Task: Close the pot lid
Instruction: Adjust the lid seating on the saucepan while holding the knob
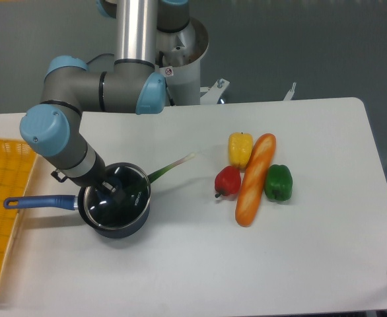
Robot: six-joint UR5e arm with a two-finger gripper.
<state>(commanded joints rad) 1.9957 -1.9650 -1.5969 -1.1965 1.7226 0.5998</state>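
Your end effector (116, 190) sits directly over the mouth of the pot (114, 221), at the left of the white surface (200, 264), so the thing you are handling lies straight below it rather than off to either side. The pot lid (124, 191) appears as a round pane of clear glass with a thin silver rim, roughly level with the pot's rim and nearly concentric with it. Whether it is fully seated or hovering just above, you cannot tell from this view. The blue knob is hidden under the wrist, and the fingers are lost against the dark interior, so you cannot tell how far apart they stand or whether they have hold of the knob.

The pot is a small dark blue-black saucepan, smooth and glossy, with its long blue handle (38, 201) running straight out to the left, over the edge of a yellow mesh tray (2, 198). A green leek-like stalk (170, 168) slants away up-right just behind the pot.

Well apart to the right lie a yellow pepper (240, 148), a red pepper (228, 180), a green pepper (278, 183) and a long orange bread loaf (254, 178), none of them near your path.

Judging from the alignment, the remaining move is a short vertical one.
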